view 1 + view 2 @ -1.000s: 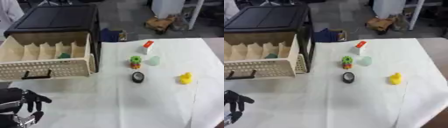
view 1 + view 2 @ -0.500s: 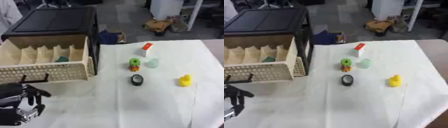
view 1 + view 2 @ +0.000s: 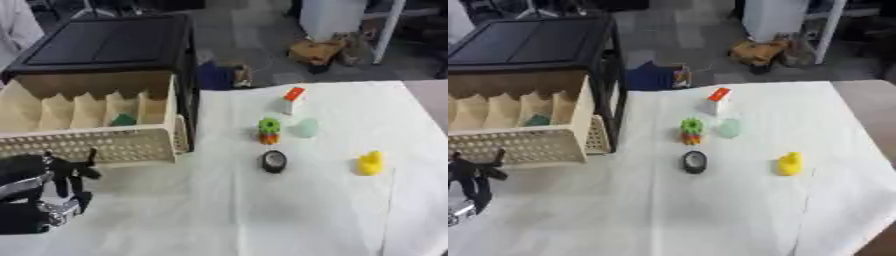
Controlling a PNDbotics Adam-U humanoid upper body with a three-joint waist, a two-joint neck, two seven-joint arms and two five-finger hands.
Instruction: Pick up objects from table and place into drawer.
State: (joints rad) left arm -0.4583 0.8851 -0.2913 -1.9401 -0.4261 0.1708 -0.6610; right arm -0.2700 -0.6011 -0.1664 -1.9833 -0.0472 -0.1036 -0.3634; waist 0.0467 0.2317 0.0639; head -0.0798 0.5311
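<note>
No legible text anywhere.

Open drawer (image 3: 96,142) at left, toys (image 3: 269,131) right on table (image 3: 262,210)

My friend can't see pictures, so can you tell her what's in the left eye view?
A beige perforated drawer stands pulled open from a black cabinet, with a small green thing inside. On the white tablecloth lie a yellow duck, a black ring, a green-and-orange toy, a pale cup and a white-and-red box. The robot's black left hand shows at lower left.
</note>
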